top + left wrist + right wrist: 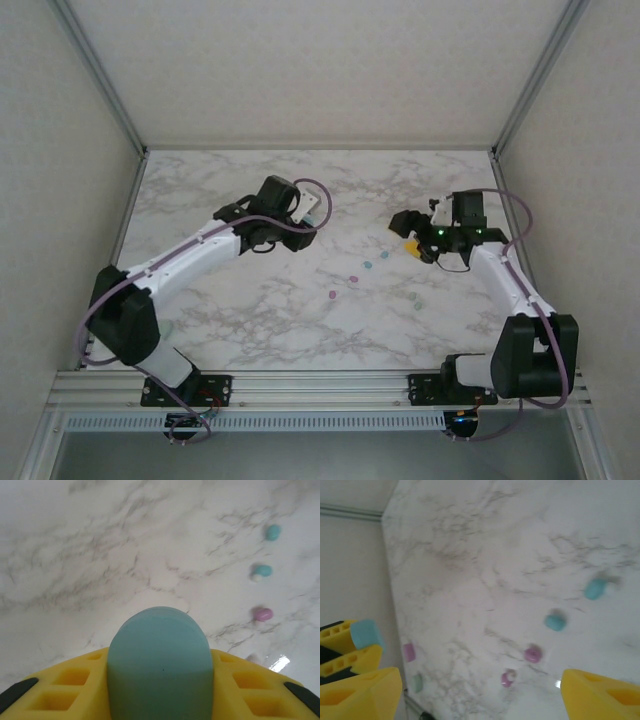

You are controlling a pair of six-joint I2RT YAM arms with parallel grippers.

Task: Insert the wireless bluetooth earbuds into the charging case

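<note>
My left gripper [160, 682] is shut on a teal charging case [159, 650], which stands between its yellow fingers [65, 685]; its rounded end points away from the camera. In the top view that gripper [305, 214] is at centre left. Loose earbuds lie in a diagonal row on the marble: two teal [384, 255] [367, 266] and two pink [352, 278] [332, 296]; pale green ones [413, 297] lie apart. In the right wrist view the teal [555, 622] and pink [533, 654] earbuds lie ahead of my right gripper [480, 700]. It is open, holds nothing, and hovers right of the row [410, 236].
The marble table [240, 320] has walls on three sides. In the right wrist view a small pink piece [409, 652] and a pale green piece [417, 682] lie near the table's edge. The left gripper with the case [367, 632] is at that view's left.
</note>
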